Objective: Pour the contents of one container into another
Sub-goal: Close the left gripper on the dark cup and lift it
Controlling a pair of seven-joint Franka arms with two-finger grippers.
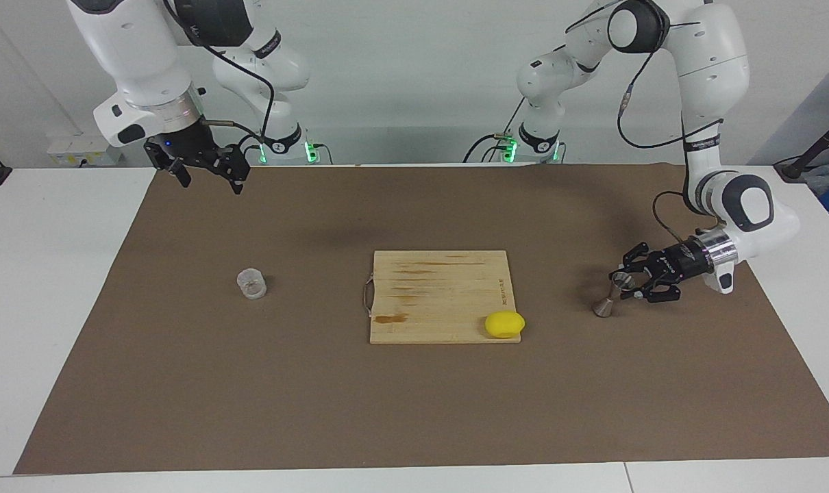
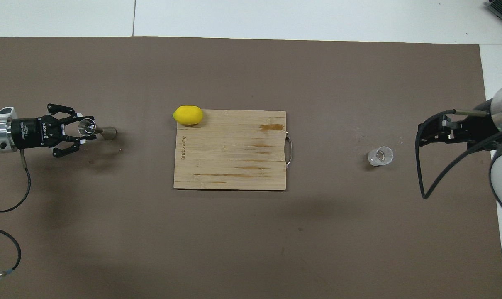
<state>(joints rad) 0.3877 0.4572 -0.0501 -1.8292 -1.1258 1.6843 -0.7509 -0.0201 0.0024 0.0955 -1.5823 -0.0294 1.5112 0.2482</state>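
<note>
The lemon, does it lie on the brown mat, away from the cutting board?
No, the lemon rests on a corner of the wooden cutting board, slightly over its edge.

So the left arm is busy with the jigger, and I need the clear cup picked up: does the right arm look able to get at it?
Probably yes. The right pincer hangs open in the air at the cup's end of the mat, and nothing stands between them. The cutting board lies well aside.
</note>
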